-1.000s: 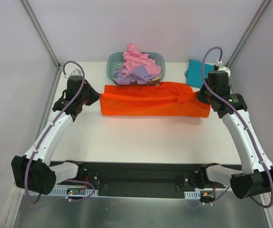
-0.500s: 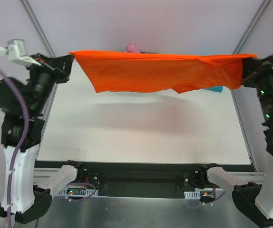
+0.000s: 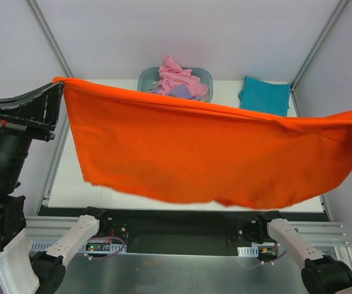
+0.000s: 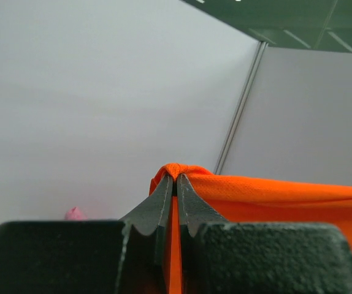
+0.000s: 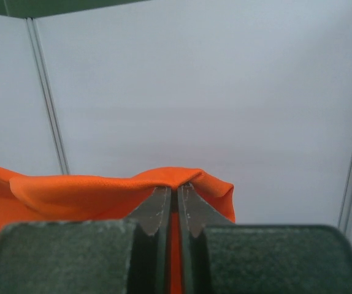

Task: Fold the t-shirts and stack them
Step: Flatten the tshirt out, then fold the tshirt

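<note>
The left claw (image 4: 176,184) and the right claw (image 5: 177,193) were each clamped shut on one end of the upper edge of the one orange t-shirt (image 3: 213,153). It hung stretched between them above the table (image 3: 228,92) and hid most of it. Beyond it, one teal t-shirt (image 3: 265,95) lay flat at the far right, and one tub (image 3: 144,79) held one pink t-shirt (image 3: 176,73) and one lavender t-shirt (image 3: 179,90).

The bright orange t-shirt (image 3: 206,153) hangs spread wide and sagging, its top corners pinched in the closed jaws of the left gripper (image 4: 176,180) and right gripper (image 5: 177,190), with the flat teal t-shirt (image 3: 265,95) and the crumpled pink t-shirt (image 3: 175,72) and lavender t-shirt (image 3: 181,92) lying well beyond both jaws.
</note>
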